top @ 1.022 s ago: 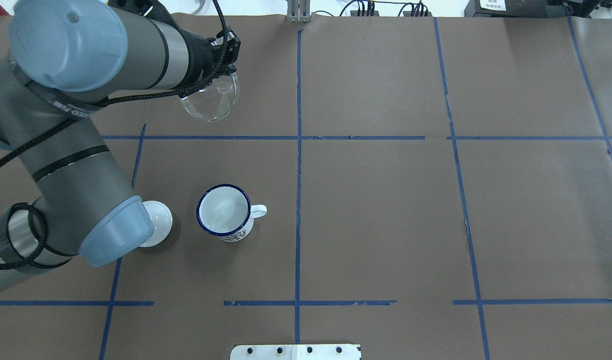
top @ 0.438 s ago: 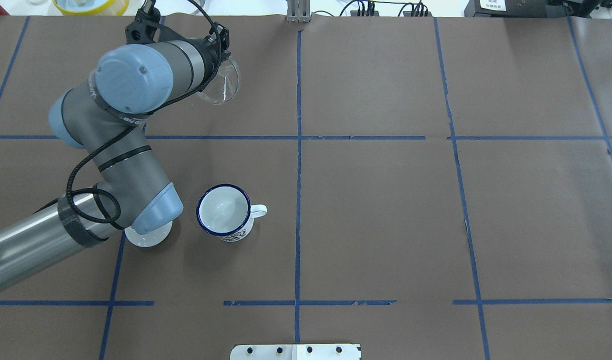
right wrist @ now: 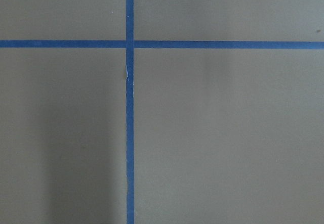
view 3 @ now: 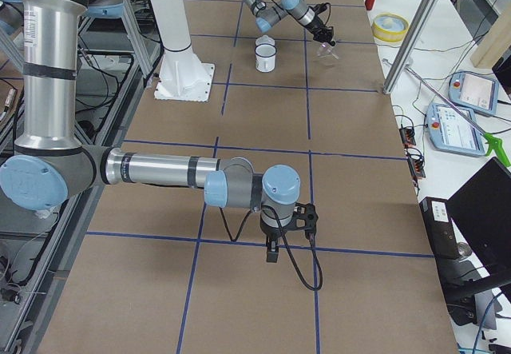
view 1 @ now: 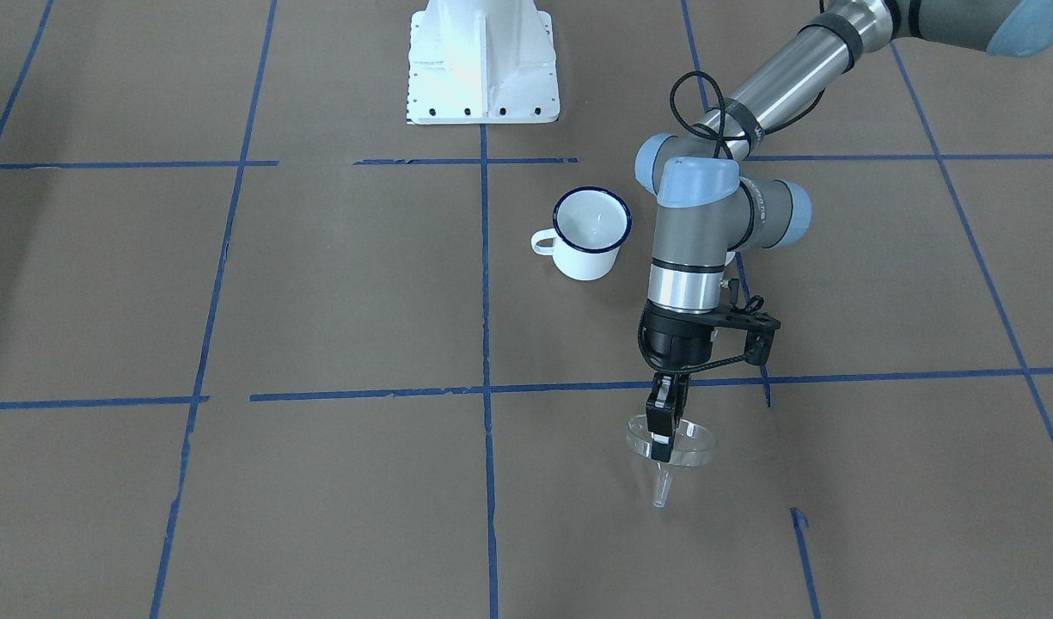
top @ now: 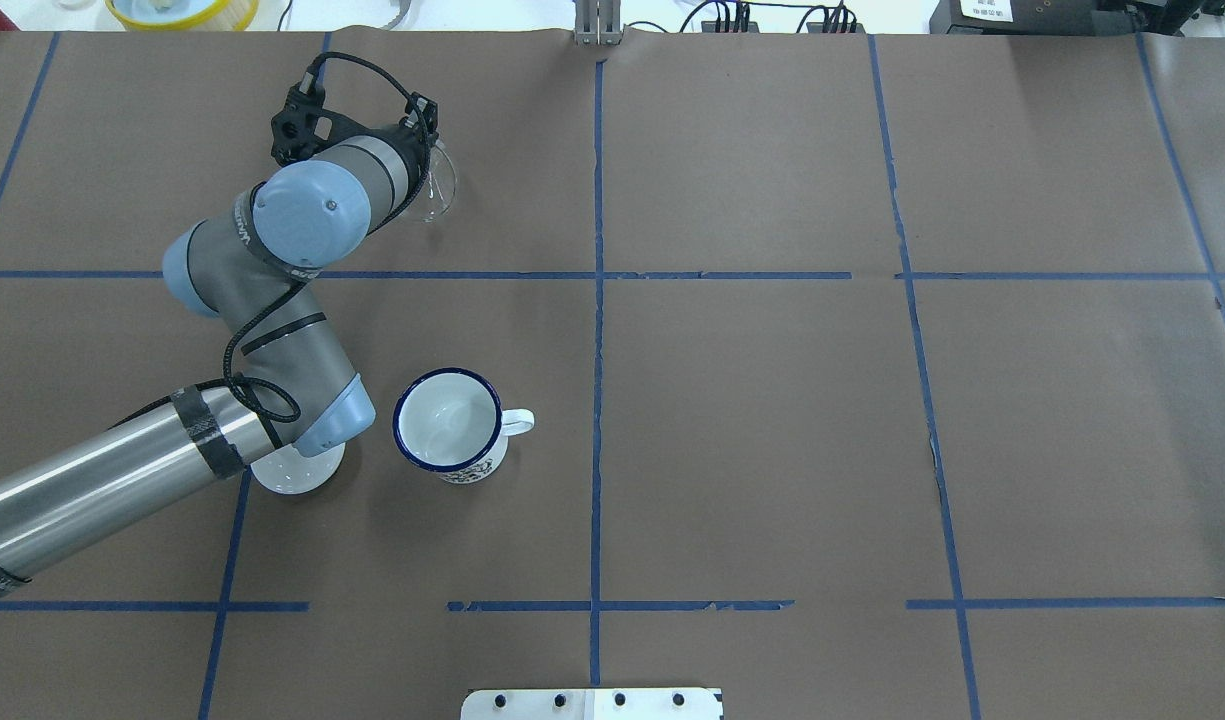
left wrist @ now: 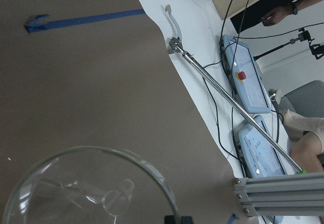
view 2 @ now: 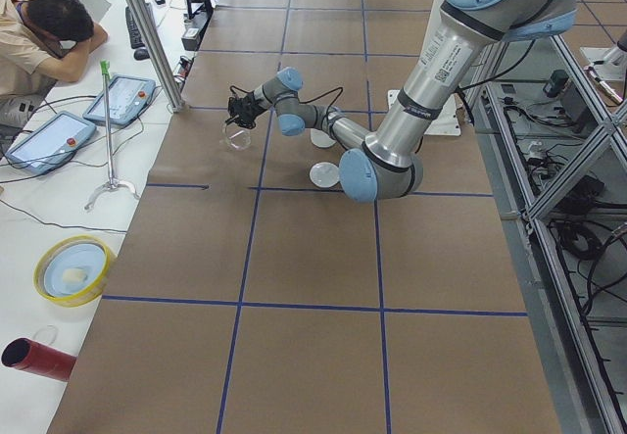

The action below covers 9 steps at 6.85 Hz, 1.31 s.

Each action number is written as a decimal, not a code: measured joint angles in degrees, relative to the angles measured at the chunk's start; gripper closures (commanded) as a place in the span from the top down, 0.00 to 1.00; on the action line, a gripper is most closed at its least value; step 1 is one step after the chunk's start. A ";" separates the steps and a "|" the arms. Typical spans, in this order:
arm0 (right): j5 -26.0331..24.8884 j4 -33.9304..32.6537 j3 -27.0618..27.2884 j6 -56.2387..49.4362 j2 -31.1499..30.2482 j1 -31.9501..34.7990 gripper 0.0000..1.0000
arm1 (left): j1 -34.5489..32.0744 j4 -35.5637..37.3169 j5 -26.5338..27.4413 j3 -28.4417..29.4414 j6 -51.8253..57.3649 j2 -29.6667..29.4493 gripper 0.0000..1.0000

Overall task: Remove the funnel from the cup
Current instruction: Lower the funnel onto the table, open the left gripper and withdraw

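Observation:
The clear funnel (view 1: 681, 444) hangs from my left gripper (view 1: 661, 447), which is shut on its rim. The spout slants down, close over the brown table, at the far left. The spout does not touch the table. The funnel also shows in the overhead view (top: 440, 195) and large in the left wrist view (left wrist: 86, 193). The white cup (top: 447, 420) with a dark blue rim stands upright and empty, well apart from the funnel, handle to the right. My right gripper (view 3: 272, 254) hangs over bare table at the right end. I cannot tell whether it is open.
A white domed lid (top: 297, 472) lies just left of the cup, partly under my left forearm. The table's far edge runs close behind the funnel, with a yellow bowl (top: 182, 10), teach pendants (view 2: 122, 96) and a seated person beyond it.
My left arm has come down toward the table with the funnel in its grip, and the funnel now hangs tilted. The cup and the lid have not moved.

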 measured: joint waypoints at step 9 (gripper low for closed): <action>0.00 0.00 0.00 0.00 0.00 0.00 1.00 | -0.53 1.78 -4.49 -11.49 17.64 3.33 1.00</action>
